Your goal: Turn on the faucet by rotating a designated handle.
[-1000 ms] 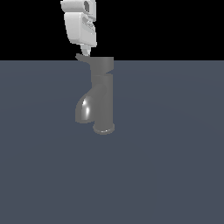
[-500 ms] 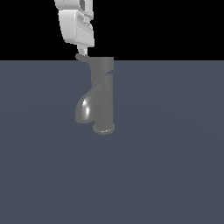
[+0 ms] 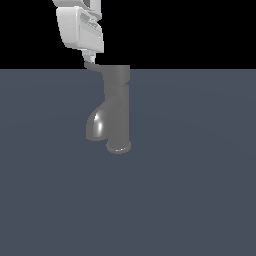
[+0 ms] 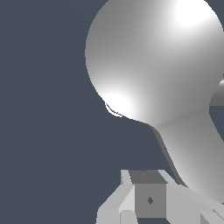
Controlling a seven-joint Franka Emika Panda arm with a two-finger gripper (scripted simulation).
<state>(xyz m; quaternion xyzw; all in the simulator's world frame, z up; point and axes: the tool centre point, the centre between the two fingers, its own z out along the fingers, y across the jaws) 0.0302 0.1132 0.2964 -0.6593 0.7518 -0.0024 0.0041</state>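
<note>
- Slipping is the main risk: the gripper (image 3: 90,59) hangs right at the outer tip of the lever (image 3: 95,66), which juts sideways from the handle (image 3: 118,75) toward the exterior view's left, so a push that drifts off the thin tip could slide past it and leave the handle unturned.
- Finger state is unclear; whether the fingers are spread or closed cannot be told from either view (the wrist view shows only the fingers' grey blocks (image 4: 148,199) from behind), and nothing shows them clasping the lever.
- Pressing down instead of sweeping sideways could jam the fingertips against the lever top, since the gripper sits just above it.
- Faucet (image 3: 116,112) stands upright on its round base, spout (image 3: 97,125) curving down below the lever on the same side; a low sweep could strike that bulge.
- Floor (image 3: 200,190) around the faucet is flat dark grey-blue, and the backdrop (image 3: 200,30) above is plain black.
</note>
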